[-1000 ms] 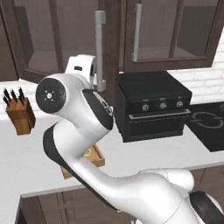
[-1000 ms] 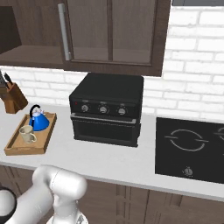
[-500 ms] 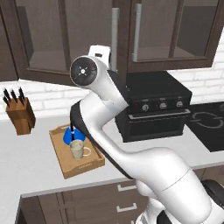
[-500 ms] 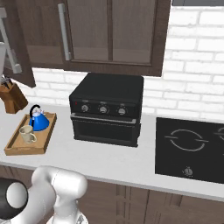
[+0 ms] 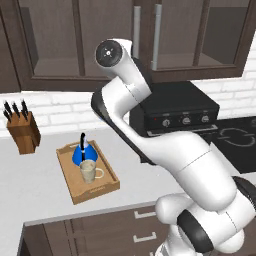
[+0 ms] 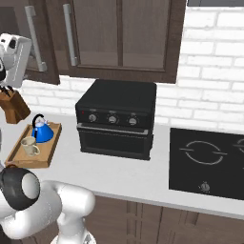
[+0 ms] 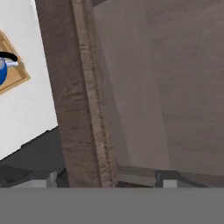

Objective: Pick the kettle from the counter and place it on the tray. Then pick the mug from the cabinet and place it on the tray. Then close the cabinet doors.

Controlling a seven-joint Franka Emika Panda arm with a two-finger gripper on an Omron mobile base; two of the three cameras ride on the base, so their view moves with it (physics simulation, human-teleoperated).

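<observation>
1. White brick wall (image 6: 209,81) runs behind my table (image 6: 128,174), light grey-white top.
2. Black countertop oven (image 6: 116,119) sits mid-table, three knobs on front.
3. Black cooktop (image 6: 207,162) set flush into table, right of oven.
4. Wooden knife block (image 5: 22,131) w/ black handles at far left, against wall.
5. Dark brown drawers (image 5: 125,230) w/ silver pulls below table edge.
</observation>
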